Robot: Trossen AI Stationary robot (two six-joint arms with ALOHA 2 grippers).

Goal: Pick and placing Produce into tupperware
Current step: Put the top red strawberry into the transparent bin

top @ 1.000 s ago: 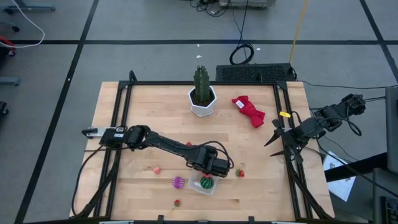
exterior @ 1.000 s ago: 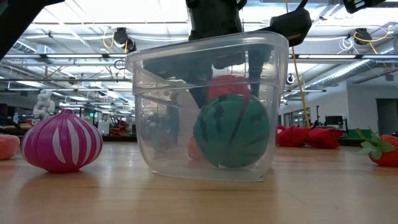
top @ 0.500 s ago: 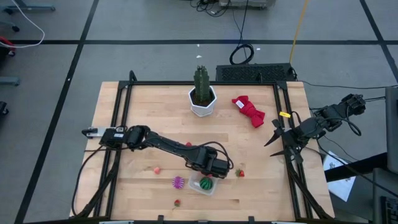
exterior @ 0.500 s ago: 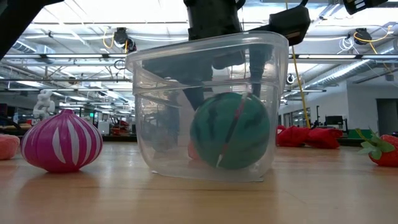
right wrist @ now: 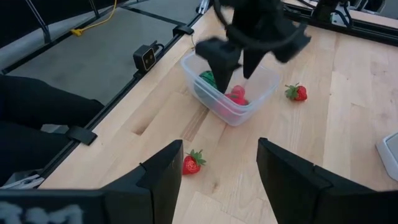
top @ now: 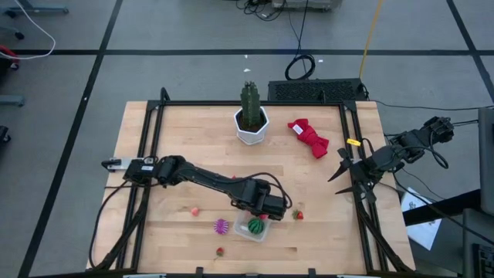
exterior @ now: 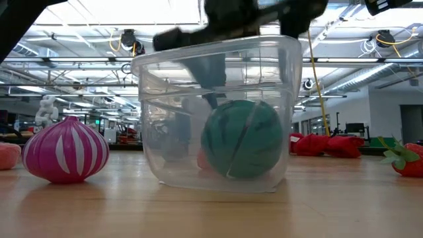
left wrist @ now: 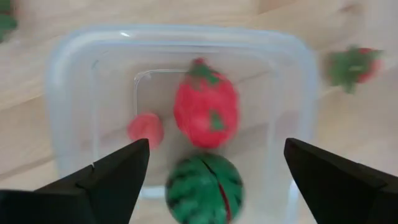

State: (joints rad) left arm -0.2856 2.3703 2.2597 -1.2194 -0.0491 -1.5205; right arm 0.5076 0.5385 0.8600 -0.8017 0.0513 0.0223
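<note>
Where the tupperware (top: 252, 228) sits on the desk (top: 193, 147) near its front edge, it holds three pieces: a green striped ball (left wrist: 203, 188), a larger red piece (left wrist: 206, 111) with green flecks, and a small pink bit (left wrist: 145, 127). In the low view the ball (exterior: 242, 139) rests against the container's floor and fills much of its clear wall (exterior: 153, 132).

The left hand (top: 266, 207) hangs directly above the container, fingers (left wrist: 106, 180) spread wide apart and gripping nothing; the wrist view looks straight down between them into the open top.

Outside the container, a purple striped piece (top: 221, 226) lies just beside it on the desk. A small strawberry (top: 297, 215) lies near the opposite side, another tiny red bit (top: 220, 251) sits close to the front edge, and a pink bit (top: 195, 210) lies farther off.

The right hand (top: 345, 171) waits at the desk's right edge, well apart, fingers (right wrist: 160, 174) open and empty.

At the back stand a cactus in a white pot (top: 251, 116) and a red cloth bundle (top: 308, 137).
</note>
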